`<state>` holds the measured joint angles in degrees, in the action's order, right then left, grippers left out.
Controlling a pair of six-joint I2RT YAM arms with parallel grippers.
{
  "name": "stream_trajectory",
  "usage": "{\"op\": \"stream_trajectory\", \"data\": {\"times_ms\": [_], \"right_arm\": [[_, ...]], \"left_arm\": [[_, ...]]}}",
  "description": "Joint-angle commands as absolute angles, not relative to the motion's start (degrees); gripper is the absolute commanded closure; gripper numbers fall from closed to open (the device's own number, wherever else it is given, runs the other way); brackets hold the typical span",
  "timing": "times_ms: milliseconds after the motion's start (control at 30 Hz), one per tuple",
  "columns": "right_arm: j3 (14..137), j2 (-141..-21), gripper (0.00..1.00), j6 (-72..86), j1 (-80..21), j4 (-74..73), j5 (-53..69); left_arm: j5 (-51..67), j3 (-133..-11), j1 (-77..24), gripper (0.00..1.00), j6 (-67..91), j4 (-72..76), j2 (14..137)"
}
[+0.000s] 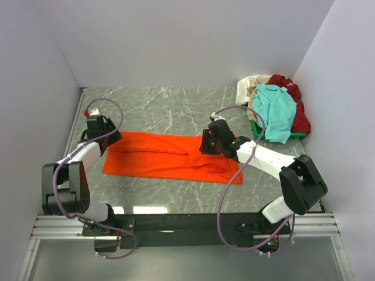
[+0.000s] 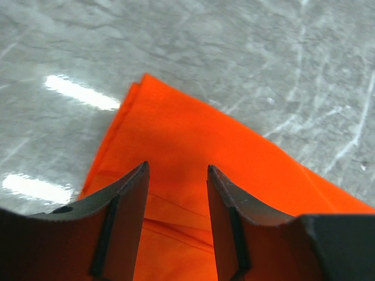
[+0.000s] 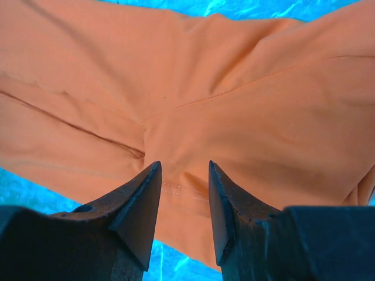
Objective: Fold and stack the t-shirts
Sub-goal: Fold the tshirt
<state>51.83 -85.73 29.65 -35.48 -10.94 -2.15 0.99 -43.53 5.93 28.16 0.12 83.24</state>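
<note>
A bright orange t-shirt (image 1: 164, 155) lies flat on the table as a long folded band. Over its left end hangs my left gripper (image 1: 110, 140), open. In the left wrist view its fingers (image 2: 177, 167) straddle bare orange cloth (image 2: 193, 134) near a folded corner, gripping nothing. My right gripper (image 1: 206, 144) hovers over the band's right part, also open. In the right wrist view its tips (image 3: 183, 164) stand apart just above a stitched hem of the shirt (image 3: 205, 76), with no cloth pinched between them. More t-shirts sit heaped at the back right: teal (image 1: 274, 111), dark red (image 1: 297, 108), cream (image 1: 249, 88).
The grey marble table (image 1: 164, 105) is closed in by white walls at the left, back and right. The heap of shirts fills the back right corner against the wall. A metal rail (image 1: 176, 222) with the arm bases runs along the near edge.
</note>
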Motion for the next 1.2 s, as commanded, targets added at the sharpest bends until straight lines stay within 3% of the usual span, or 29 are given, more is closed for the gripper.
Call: {"op": "stream_trajectory", "data": {"times_ms": [0,433,1167], "right_arm": [[50.8,-85.9,0.55,29.3,-35.3,-8.7,-1.1],[43.3,-85.3,0.55,32.2,-35.4,-4.3,4.0],[45.1,-89.3,0.55,31.8,-35.4,-3.0,4.7]], "left_arm": [[2.8,-45.2,3.4,0.50,28.2,3.9,83.5],[3.3,-45.0,0.4,0.51,32.0,4.7,90.1],[0.2,-33.8,-1.1,0.51,33.6,2.1,78.1]]}}
